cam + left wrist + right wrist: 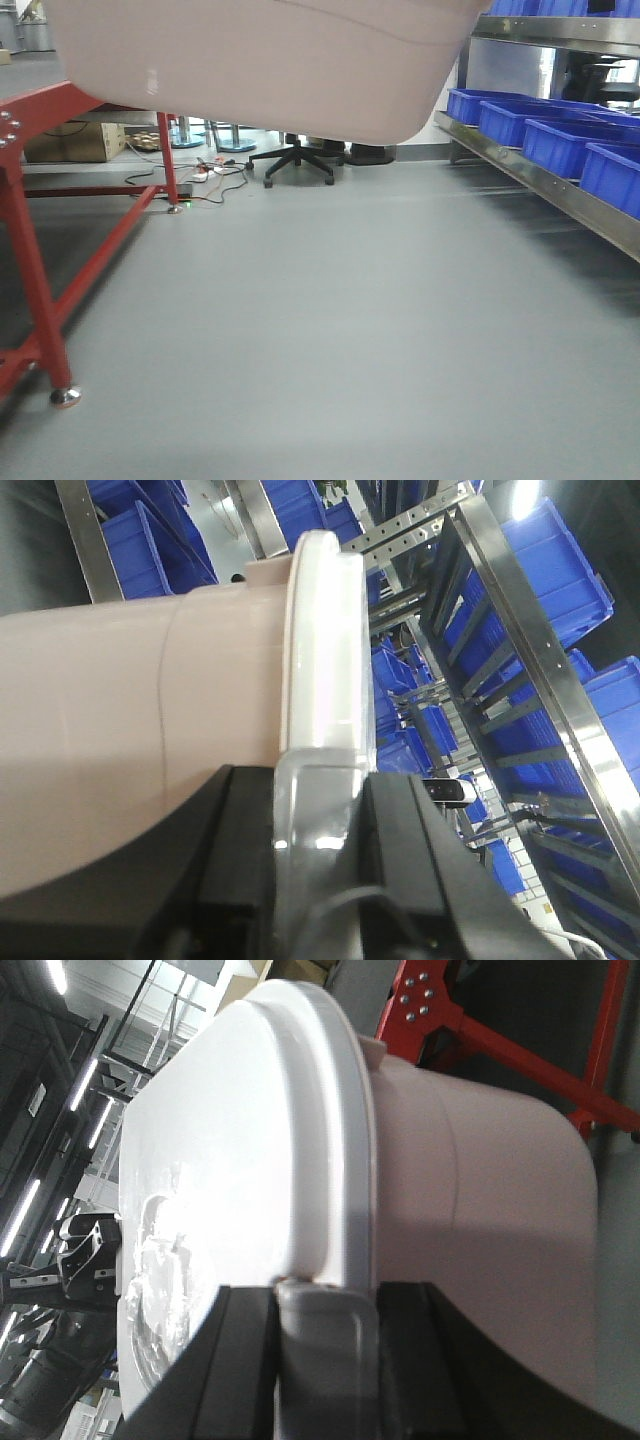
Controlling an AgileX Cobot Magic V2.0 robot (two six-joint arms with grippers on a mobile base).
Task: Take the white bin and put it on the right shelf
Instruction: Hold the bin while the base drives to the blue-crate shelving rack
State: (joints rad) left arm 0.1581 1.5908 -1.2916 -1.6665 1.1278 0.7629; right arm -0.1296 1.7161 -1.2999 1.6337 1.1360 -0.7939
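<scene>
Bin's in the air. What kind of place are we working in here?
Probably a warehouse or factory parts store: steel racks stocked with rows of blue crates, a red-framed work table, and a bare grey industrial floor.

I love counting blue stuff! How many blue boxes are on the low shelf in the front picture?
4 blue plastic crates in a row on the low tier of the shiny steel rack, at right: farthest, second, third, nearest, cut off by the picture edge. More may hide beyond.

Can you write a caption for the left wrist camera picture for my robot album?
Left claw clamps the white bin by its rim, steel shelf and blue crates beyond.
</scene>
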